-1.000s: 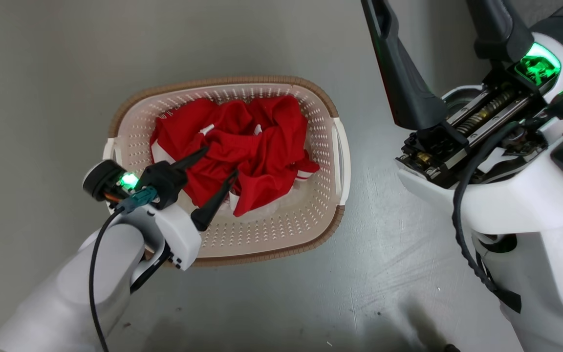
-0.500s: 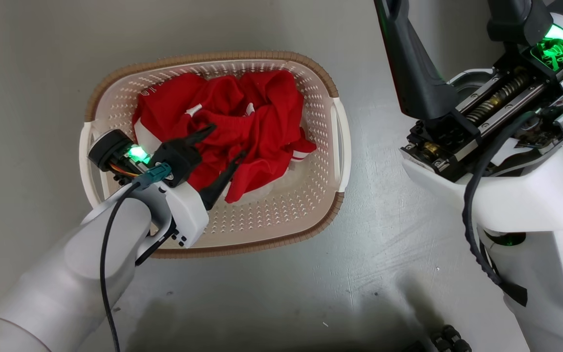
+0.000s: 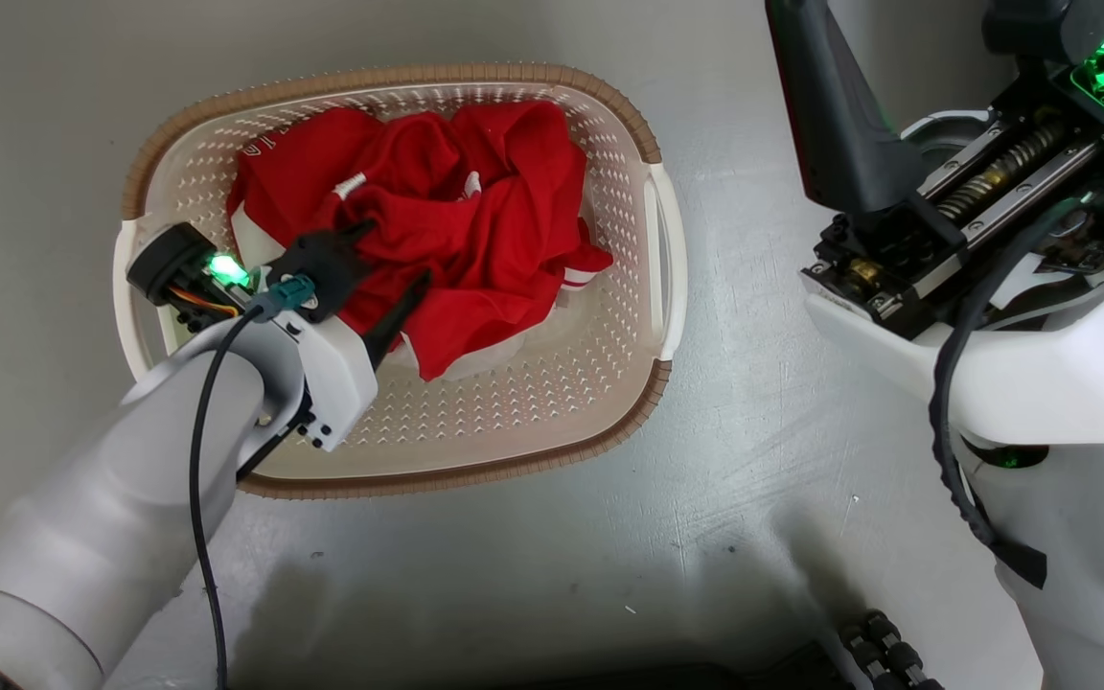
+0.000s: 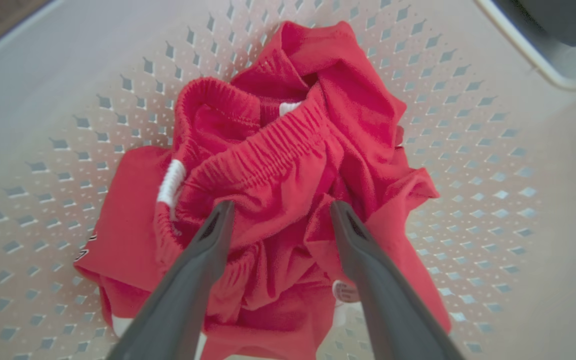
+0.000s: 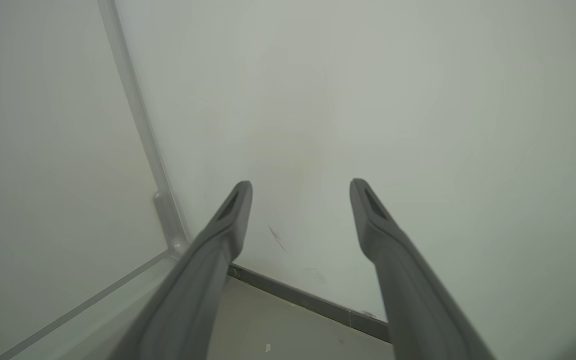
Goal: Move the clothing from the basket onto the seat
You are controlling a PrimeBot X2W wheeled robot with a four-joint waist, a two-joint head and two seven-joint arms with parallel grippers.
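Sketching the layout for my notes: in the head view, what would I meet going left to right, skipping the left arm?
Basket's left handle → clothing → basket's right handle → bare floor → right arm.

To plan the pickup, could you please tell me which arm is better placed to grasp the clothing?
Left. The left claw is open, astride a fold of the clothing in the basket. The right claw, also open, faces a pale wall, not the basket.
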